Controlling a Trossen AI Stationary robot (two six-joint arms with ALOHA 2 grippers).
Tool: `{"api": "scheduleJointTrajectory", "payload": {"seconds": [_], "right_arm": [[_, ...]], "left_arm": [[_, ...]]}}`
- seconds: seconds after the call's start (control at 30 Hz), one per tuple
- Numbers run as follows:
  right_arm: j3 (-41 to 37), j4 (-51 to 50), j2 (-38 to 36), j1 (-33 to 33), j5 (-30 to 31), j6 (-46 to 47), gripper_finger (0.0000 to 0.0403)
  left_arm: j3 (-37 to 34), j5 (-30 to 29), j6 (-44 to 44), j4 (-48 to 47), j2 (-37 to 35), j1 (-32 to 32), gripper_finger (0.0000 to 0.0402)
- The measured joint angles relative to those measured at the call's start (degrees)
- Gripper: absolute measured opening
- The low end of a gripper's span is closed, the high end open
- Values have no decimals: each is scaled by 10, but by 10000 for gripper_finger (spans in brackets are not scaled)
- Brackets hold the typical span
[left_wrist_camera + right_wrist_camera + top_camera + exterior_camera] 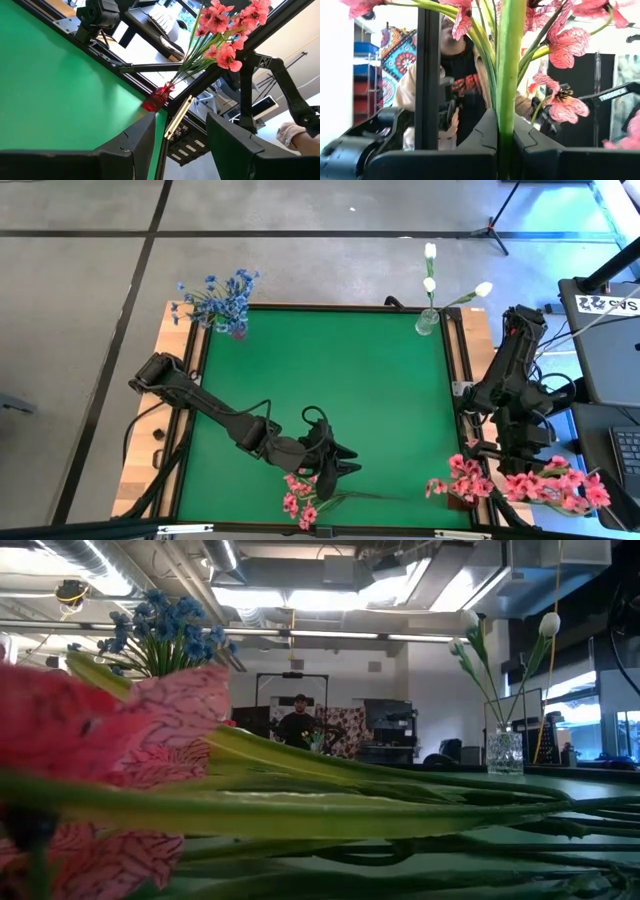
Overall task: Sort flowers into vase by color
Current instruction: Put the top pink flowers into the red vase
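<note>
The right gripper (505,145), jaws pinching a thick green stem of pink blooms (506,75), holds it over the red glass vase of pink flowers (470,492) at the green mat's (330,390) near right corner. Next it likely lowers and releases. The left gripper (335,465), jaws spread, hovers over one loose pink spray (305,498) at the mat's near edge. Three vases: blue flowers (220,300), white buds (432,280), pink.

text: partly legible "CVS"-like letters | on: white label (609,304) atop dark equipment at table's right; nothing else legible
</note>
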Motion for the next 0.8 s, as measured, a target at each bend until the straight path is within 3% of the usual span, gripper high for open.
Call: {"api": "scheduleJointTrajectory", "payload": {"seconds": [0.4,0.53,0.8], "right_arm": [[0,-73,22,0,-4,34,8],[0,-119,23,0,10,48,25],[0,-149,16,0,5,26,25]], "left_arm": [[0,0,-3,0,0,0,169],[0,0,-17,0,0,3,169],[0,0,-19,0,0,3,169]]}}
